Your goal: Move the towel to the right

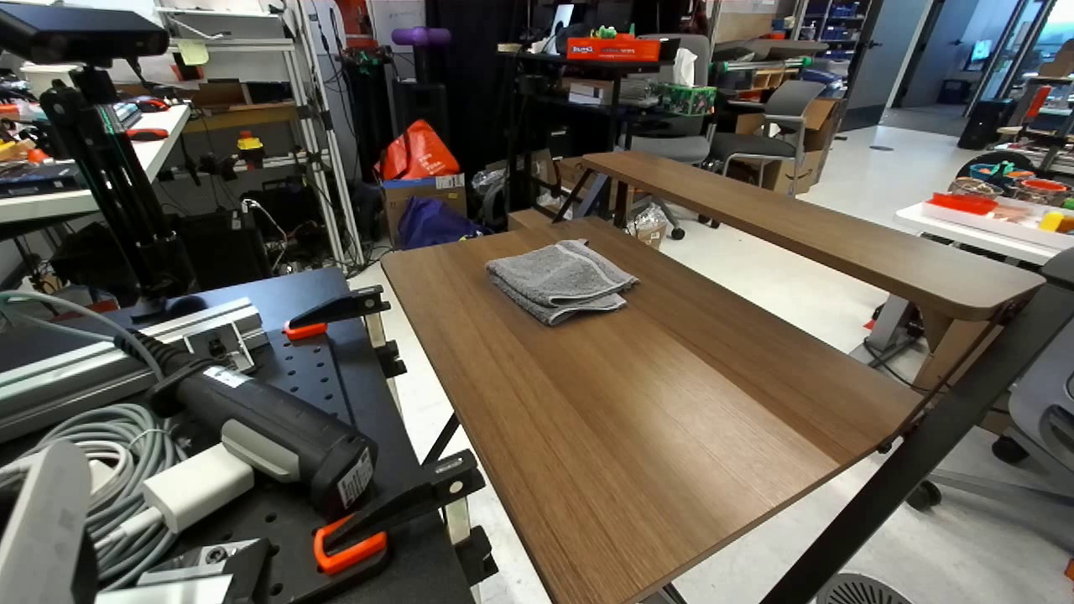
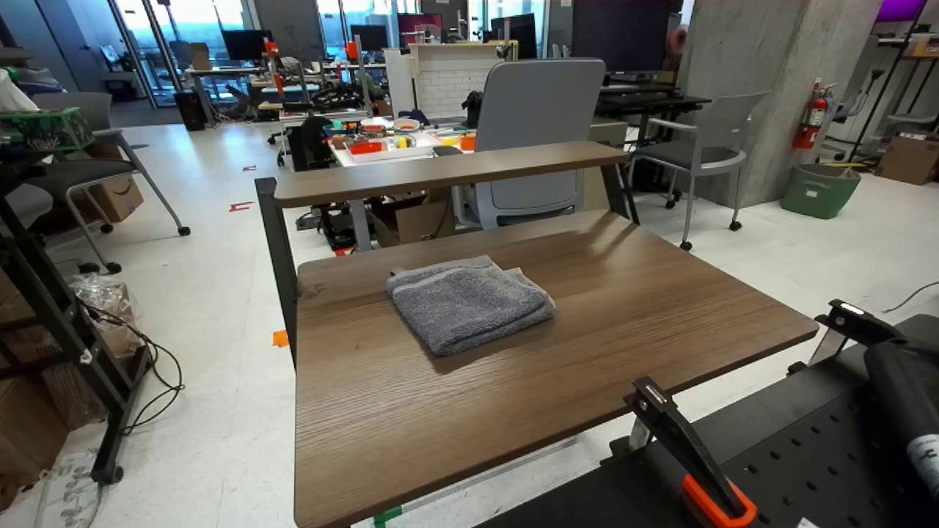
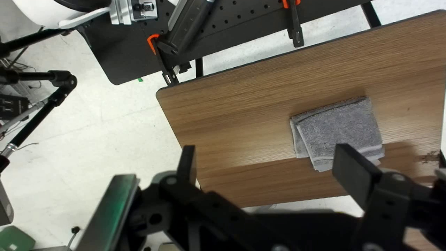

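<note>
In the wrist view, the tool [image 3: 267,162] shows at the bottom, its two dark fingers [image 3: 353,174] spread wide apart.

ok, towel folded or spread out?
Folded. All three views show the grey towel as a compact stack on the brown tabletop, with layers visible along its edges.

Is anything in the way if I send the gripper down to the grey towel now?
Nothing visible. The wrist view shows nothing between the open gripper and the towel; one finger merely overlaps it in the picture. The raised shelf stands off to one side, not over it.
</note>
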Robot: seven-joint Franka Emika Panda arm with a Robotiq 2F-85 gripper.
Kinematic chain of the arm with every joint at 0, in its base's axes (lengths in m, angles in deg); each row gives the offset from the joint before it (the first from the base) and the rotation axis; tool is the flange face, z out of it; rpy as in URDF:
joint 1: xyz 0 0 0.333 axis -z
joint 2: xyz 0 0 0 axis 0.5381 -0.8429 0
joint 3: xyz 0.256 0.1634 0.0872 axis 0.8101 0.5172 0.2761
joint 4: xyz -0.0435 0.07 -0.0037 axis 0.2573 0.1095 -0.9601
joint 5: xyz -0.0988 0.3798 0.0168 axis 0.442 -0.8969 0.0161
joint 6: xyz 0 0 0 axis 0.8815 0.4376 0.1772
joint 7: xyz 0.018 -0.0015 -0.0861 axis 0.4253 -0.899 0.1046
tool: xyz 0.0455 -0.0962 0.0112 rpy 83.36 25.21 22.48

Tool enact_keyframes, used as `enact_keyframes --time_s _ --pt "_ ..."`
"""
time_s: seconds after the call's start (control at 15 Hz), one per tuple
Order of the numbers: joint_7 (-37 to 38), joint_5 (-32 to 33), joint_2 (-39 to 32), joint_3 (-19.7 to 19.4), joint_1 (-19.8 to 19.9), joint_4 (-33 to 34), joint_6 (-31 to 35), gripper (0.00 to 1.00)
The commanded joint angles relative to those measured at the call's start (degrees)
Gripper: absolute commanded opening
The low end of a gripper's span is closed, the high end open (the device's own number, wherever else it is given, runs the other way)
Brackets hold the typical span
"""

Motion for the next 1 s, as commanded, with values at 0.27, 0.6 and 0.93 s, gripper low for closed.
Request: enact_keyframes --time_s 0.27,0.6,0.93 --pt "8.77 1.58 -8.54 1.74 3.70 0.34 12.62 1.00" --pt "17.95 4.13 -22.45 3.13 6.82 2.09 26.49 1.00" --pt "27.06 11.03 -39.62 2.87 7.32 5.95 36.36 1.00"
